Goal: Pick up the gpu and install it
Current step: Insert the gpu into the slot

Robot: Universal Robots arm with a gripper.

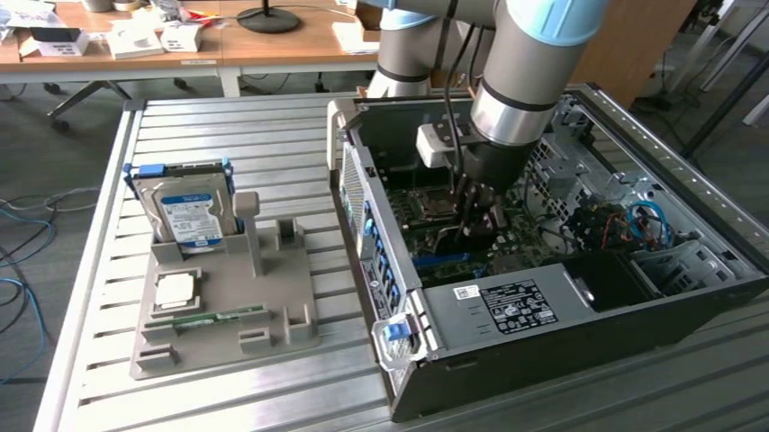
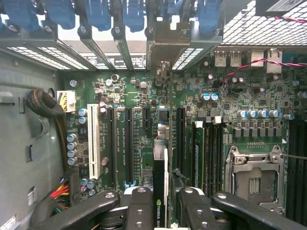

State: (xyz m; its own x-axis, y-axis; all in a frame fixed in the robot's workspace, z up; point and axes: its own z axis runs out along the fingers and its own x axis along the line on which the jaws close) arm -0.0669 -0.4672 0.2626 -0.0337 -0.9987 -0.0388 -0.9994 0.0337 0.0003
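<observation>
Gripper (image 2: 160,203): jaws part-way closed, black fingers (image 2: 140,206) pressed against either face of the gpu (image 2: 160,172); gpu held upright and edge-on, inside the computer case (image 1: 673,297), over the green motherboard (image 2: 144,96); it lies between the long black slots (image 2: 111,143) and the processor socket (image 2: 254,177); whether it sits in a slot cannot be told; white slot (image 2: 92,143) well to one side; outside the case, on the exterior view's left, grey holder (image 1: 276,324) on the slatted table (image 1: 240,135), carrying the hard drive (image 1: 186,216) and memory stick (image 1: 216,317).
</observation>
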